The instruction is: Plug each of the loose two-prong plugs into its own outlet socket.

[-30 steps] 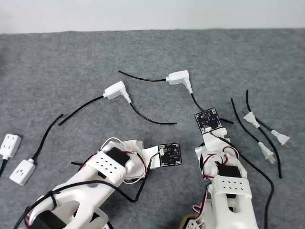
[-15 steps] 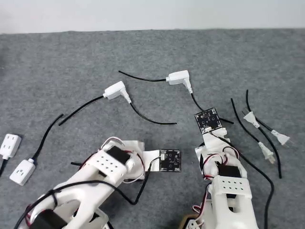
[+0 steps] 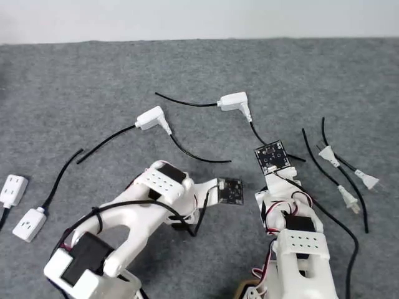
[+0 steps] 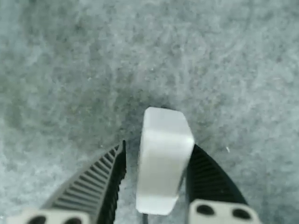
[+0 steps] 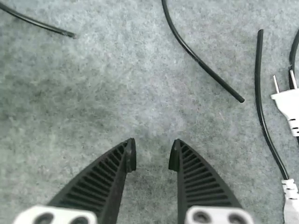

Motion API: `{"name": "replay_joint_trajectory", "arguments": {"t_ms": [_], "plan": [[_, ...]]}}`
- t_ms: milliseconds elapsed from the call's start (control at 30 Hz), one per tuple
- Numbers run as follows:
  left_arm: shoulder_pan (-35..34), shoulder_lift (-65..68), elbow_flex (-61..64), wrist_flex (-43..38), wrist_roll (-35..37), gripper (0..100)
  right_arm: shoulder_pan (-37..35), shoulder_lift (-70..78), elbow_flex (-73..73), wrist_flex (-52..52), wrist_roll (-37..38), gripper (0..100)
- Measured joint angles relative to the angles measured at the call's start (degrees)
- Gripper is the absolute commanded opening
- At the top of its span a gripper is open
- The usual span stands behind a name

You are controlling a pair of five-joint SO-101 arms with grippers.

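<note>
My left gripper (image 4: 159,147) is partly open around a white rectangular block (image 4: 163,158) that looks like an outlet socket, resting on the grey carpet. A dark cord leaves the block's near end. In the high view the left arm (image 3: 163,180) stretches toward the table's middle. My right gripper (image 5: 152,151) is open over bare carpet, with nothing between its fingers. Loose two-prong plugs (image 3: 328,154) (image 3: 369,180) (image 3: 349,199) lie on black cords to the right of the right arm (image 3: 299,240). One plug (image 5: 285,105) also appears in the right wrist view. Two white outlet sockets (image 3: 12,189) (image 3: 30,224) rest at the far left.
Two white connector bodies (image 3: 151,118) (image 3: 233,100) lie at the middle back, each with a black cord leaving both ends. Loose black cord ends (image 5: 205,65) cross the carpet ahead of the right gripper. The grey mat (image 3: 75,81) ends at a pale wall behind.
The left arm has lowered slightly and swung forward and right, bringing its wrist closer to the right arm. The right arm and the plugs have stayed still.
</note>
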Motion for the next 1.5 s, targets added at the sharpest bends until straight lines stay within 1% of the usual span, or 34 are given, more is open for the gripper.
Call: {"name": "replay_joint_trajectory", "arguments": {"t_ms": [200,333,633,767,900,1067,1267,1500], "plan": [[-2.64,0.88,-1.49,-0.09,0.09,17,0.00,0.00,0.00,0.00,0.00,12.9],[-4.40,-0.88,-3.69,0.09,0.09,17,0.00,0.00,0.00,0.00,0.00,12.9],[-4.57,-3.78,-10.37,4.40,-0.26,17,0.00,0.00,0.00,0.00,0.00,12.9],[-4.57,-3.87,-10.55,4.84,-0.26,17,0.00,0.00,0.00,0.00,0.00,12.9],[-4.57,-3.87,-7.21,4.84,-0.26,17,0.00,0.00,0.00,0.00,0.00,12.9],[-4.57,-3.87,-3.16,1.93,-0.26,17,-1.32,0.00,0.00,0.00,0.00,12.9],[-4.66,-4.13,-1.58,-4.92,1.58,17,-1.32,0.00,0.00,0.00,0.00,12.9],[-4.66,-4.04,-2.11,-4.57,2.11,17,-1.32,0.00,0.00,0.00,0.00,12.9]]}}
